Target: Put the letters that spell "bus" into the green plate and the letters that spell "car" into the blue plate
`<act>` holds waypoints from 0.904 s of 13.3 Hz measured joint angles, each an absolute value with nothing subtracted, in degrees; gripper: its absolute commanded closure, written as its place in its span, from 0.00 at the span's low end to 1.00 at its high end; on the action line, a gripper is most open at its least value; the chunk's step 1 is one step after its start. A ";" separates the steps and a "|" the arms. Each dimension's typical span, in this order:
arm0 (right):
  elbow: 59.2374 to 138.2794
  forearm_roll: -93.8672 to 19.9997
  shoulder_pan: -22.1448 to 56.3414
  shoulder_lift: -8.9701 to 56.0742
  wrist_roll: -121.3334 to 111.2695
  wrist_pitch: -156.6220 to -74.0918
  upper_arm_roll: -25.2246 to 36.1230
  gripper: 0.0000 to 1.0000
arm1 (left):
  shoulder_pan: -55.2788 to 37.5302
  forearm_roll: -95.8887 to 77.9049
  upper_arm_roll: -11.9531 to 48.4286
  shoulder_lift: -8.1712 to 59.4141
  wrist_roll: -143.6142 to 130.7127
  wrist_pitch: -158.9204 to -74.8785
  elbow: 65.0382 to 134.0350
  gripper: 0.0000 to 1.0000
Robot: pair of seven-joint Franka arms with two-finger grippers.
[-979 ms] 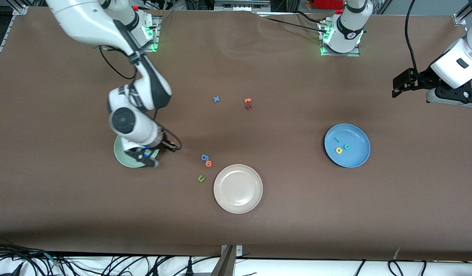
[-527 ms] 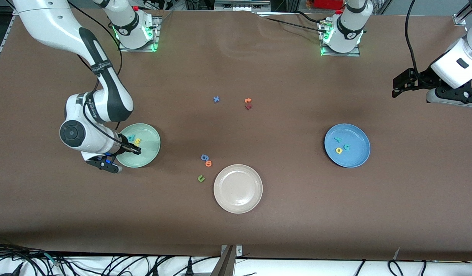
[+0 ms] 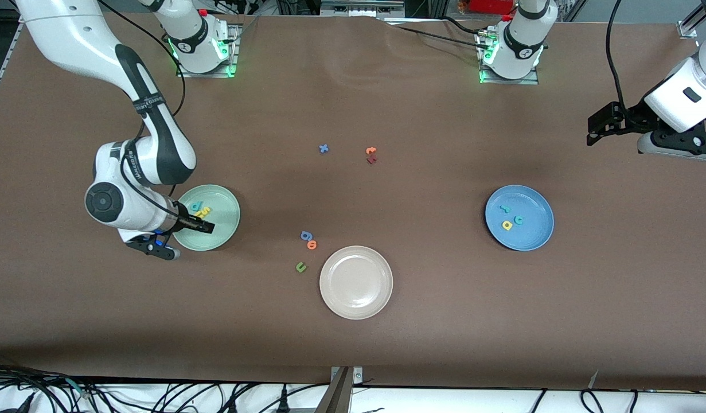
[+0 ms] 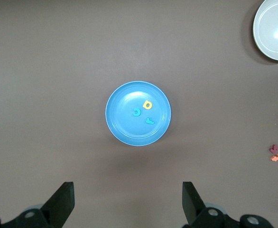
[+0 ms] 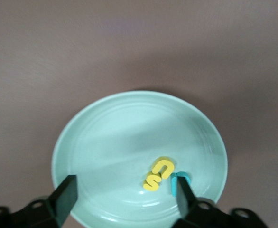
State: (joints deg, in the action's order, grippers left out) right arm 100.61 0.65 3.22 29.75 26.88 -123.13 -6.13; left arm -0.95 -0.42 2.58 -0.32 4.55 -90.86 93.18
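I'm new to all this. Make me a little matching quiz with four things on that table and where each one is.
Things:
1. yellow "s"
2. yellow "a"
3. green "u"
4. right end effector

Places:
A. in the blue plate
B. on the bare table beside the beige plate
C. over the rim of the green plate, fingers open
D. lying in the green plate next to a teal letter

Pairs: 1-D, 2-A, 3-B, 4-C
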 measured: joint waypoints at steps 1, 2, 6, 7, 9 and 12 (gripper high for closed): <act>100.11 0.65 3.22 27.60 26.64 -122.08 -6.13 0.00 | -0.95 -0.42 2.53 -0.32 4.56 -90.84 93.18 0.00; 99.65 0.66 3.22 25.07 26.39 -121.12 -6.14 0.00 | -0.95 -0.42 2.48 -0.32 4.55 -90.82 93.18 0.00; 95.28 0.76 3.20 16.36 22.03 -115.31 -5.89 0.00 | -0.82 -0.42 2.40 -0.31 4.56 -90.81 93.18 0.00; 92.88 0.76 3.16 15.60 20.54 -112.49 -5.33 0.00 | -0.82 -0.42 2.40 -0.31 4.56 -90.81 93.18 0.00; 87.81 0.76 3.03 15.24 16.68 -107.35 -3.17 0.00 | -0.79 -0.42 2.40 -0.31 4.56 -90.80 93.19 0.00; 81.09 0.76 1.83 15.02 10.14 -99.41 0.19 0.00 | -0.77 -0.42 2.40 -0.28 4.56 -90.79 93.22 0.00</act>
State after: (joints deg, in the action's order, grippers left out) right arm 81.09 0.76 1.83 15.02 10.14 -99.41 0.19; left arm -0.77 -0.42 2.40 -0.28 4.56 -90.79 93.22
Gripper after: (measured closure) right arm 0.000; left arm 0.000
